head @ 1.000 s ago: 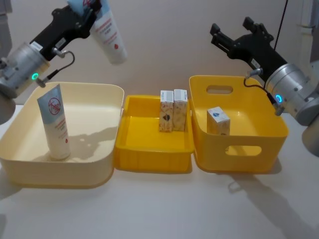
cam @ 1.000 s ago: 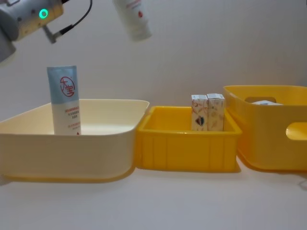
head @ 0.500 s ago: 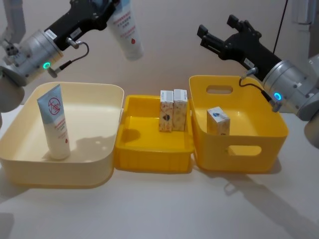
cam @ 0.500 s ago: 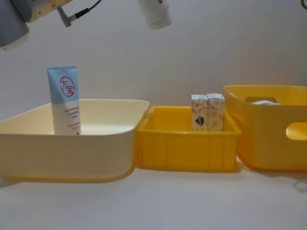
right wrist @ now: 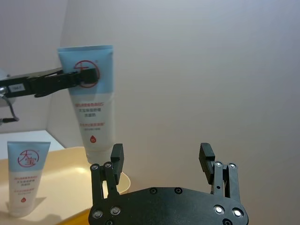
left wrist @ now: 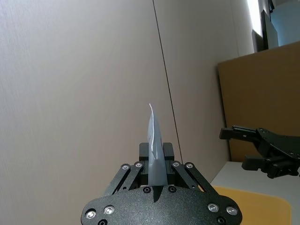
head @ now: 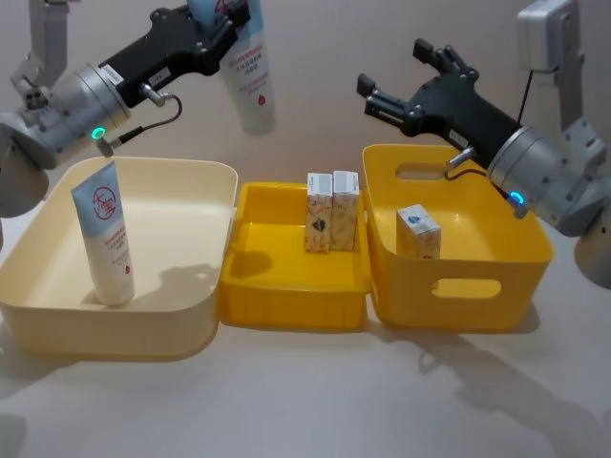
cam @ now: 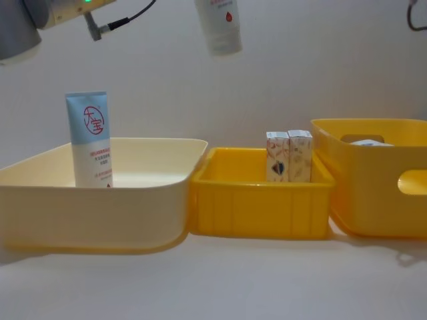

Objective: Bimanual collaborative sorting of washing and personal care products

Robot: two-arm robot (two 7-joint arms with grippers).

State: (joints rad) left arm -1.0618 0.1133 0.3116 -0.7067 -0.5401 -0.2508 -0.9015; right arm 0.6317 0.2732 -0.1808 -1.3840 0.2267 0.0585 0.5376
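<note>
Drifting rightward: tube (head: 252, 81) in left gripper (head: 221, 19)

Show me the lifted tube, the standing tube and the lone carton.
lifted tube (head: 247, 69): head view, on its white printed body.
standing tube (head: 107, 234): head view, middle of its front.
lone carton (head: 420, 239): head view, on its front face.

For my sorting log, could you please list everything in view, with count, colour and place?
squeeze tubes: two, light blue over white; one upright in the cream bin, the other held in the air
cartons: three, whitish-beige; two side by side in the yellow tray, one in the handled bin
cream bin: one, left
yellow tray: one, middle
handled bin: one, yellow, right
table: one, white, under the bins
left gripper: black, raised, shut on a tube
right gripper: black, raised, open
</note>
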